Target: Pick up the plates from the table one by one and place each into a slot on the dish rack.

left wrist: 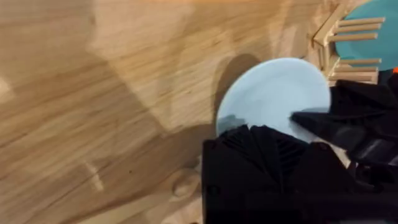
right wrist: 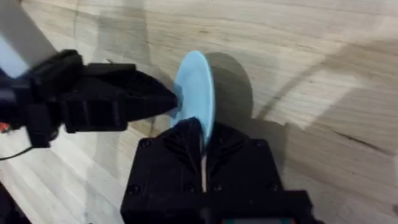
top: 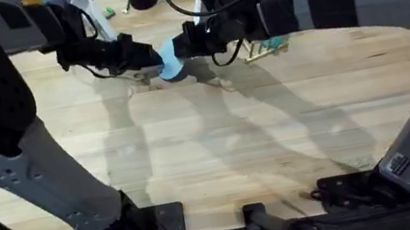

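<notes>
Both arms crowd the light blue plate (top: 171, 63); the near table (top: 220, 154) lies open.

table (top: 220, 154): pale wood, visible grain | light blue plate (left wrist: 273, 96): smooth matt plastic | dish rack (left wrist: 339, 46): bare wood

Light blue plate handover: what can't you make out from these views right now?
- Light blue plate: the overhead leaves open whether it is off the table.
- Dish rack, overhead: mostly hidden behind the right arm, slots uncountable.
- Teal plate, left wrist view: cut off by the edge.
- Left gripper: grip on the rim unclear.
</notes>
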{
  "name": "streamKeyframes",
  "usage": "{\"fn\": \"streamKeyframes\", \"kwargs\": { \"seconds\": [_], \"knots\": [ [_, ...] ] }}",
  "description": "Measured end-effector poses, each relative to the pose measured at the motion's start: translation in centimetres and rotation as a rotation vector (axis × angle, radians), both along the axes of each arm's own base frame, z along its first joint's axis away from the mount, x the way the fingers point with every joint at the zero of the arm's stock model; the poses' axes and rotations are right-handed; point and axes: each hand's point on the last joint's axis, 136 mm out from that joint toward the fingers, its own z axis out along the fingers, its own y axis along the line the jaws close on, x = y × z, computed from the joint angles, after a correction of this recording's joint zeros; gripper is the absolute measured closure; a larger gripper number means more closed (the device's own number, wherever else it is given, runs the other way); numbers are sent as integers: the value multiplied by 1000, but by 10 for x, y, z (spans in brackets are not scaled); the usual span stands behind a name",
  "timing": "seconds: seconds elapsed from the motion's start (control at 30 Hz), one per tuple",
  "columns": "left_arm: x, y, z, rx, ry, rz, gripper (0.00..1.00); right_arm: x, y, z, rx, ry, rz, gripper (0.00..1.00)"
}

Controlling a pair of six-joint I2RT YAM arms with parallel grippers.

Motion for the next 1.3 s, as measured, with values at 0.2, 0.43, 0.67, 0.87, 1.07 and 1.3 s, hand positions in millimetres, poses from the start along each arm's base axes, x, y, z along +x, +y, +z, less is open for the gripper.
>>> {"fn": "streamKeyframes", "kwargs": {
  "seconds": [0.2,0.43,0.67,0.87,1.07,1.3],
  "knots": [
    [6,2,30,23,-70,1,962,0,0,0,0,0,0,970],
    [8,3,56,37,-140,2,962,0,0,0,0,0,0,970],
    [-4,4,52,52,-74,6,961,0,0,0,-1,-3,3,970],
    [-15,18,44,183,8,21,961,0,0,0,-2,-3,4,970],
    [-7,36,73,384,-75,65,960,0,0,0,-11,-18,21,970],
    [-3,54,106,547,-164,124,682,0,0,1,-20,-35,41,970]
  ]
}}
